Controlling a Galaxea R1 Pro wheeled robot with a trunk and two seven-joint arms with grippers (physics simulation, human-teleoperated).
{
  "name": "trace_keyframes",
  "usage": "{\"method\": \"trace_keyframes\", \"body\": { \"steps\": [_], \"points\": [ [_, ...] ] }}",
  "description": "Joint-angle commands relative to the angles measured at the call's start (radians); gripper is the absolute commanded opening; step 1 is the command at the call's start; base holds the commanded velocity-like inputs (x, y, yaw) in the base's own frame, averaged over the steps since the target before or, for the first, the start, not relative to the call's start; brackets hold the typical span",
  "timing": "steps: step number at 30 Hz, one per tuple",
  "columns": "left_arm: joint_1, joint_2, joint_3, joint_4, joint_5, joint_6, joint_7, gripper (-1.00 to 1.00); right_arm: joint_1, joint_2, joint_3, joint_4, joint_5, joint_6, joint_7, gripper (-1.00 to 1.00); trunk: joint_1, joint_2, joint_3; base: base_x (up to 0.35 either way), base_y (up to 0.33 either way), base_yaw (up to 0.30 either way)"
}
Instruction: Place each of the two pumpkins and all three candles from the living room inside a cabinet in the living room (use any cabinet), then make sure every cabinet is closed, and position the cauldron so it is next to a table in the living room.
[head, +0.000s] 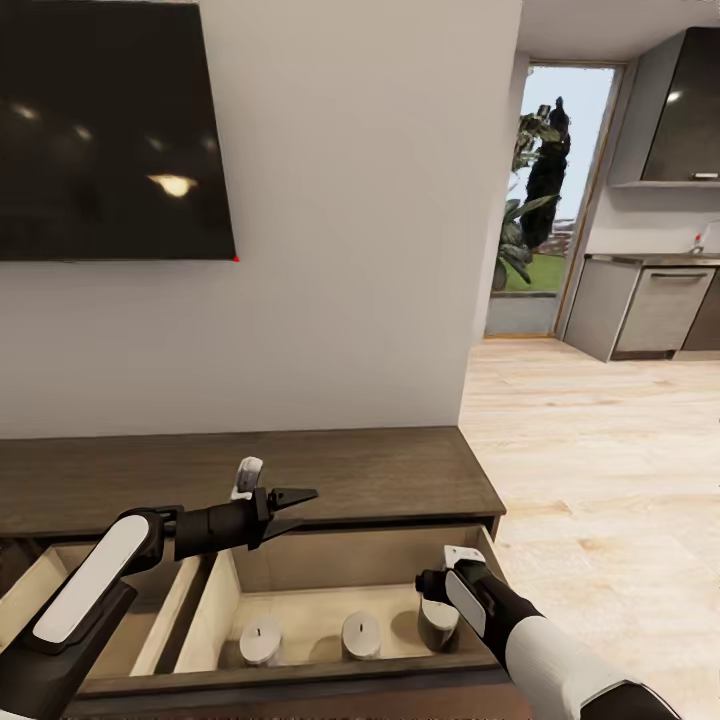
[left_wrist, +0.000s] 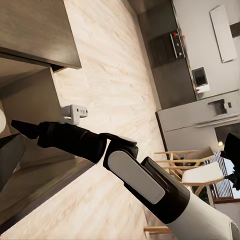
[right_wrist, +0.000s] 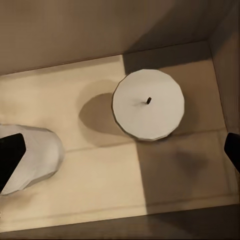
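Left gripper (head: 300, 507) hovers over the cabinet (head: 240, 475) top in my head view, jaws apart and empty; the right gripper (head: 437, 590) reaches down into the open drawer (head: 300, 600), where three candles (head: 262, 640) stand in a row. From the left wrist I see the right arm (left_wrist: 125, 165) over wooden floor (left_wrist: 120, 75). My right wrist camera looks down on one upright candle (right_wrist: 148, 103) between spread, empty fingertips (right_wrist: 10, 155).

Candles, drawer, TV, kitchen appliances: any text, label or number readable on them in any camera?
None readable.
Candles: plain, no label.
Drawer: bare wood.
TV: dark, only light reflections.
Oven and microwave: panel details too small to tell any characters.
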Motion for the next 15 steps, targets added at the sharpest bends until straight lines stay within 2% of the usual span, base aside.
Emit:
{"method": "trace_keyframes", "body": {
  "steps": [1, 5, 15],
  "points": [
    [-0.001, 0.001, -0.001, -0.001, 0.010, 0.001, 0.010, 1.00, 0.000, -0.001, 0.008, -0.002, -0.011, 0.004, -0.009, 1.00, -0.004, 0.007, 0.002, -0.206, 0.065, 0.000],
    [-0.001, 0.001, -0.001, -0.001, 0.010, 0.001, 0.010, 1.00, 0.000, -0.001, 0.008, -0.009, -0.011, 0.003, -0.009, 1.00, -0.020, 0.035, 0.015, -0.148, 0.038, 0.000],
    [-0.001, 0.001, -0.001, -0.001, 0.008, 0.000, 0.010, 1.00, 0.000, -0.002, 0.008, -0.011, -0.012, 0.002, -0.008, 1.00, -0.058, 0.105, 0.046, -0.011, 0.002, 0.000]
  ]
}}
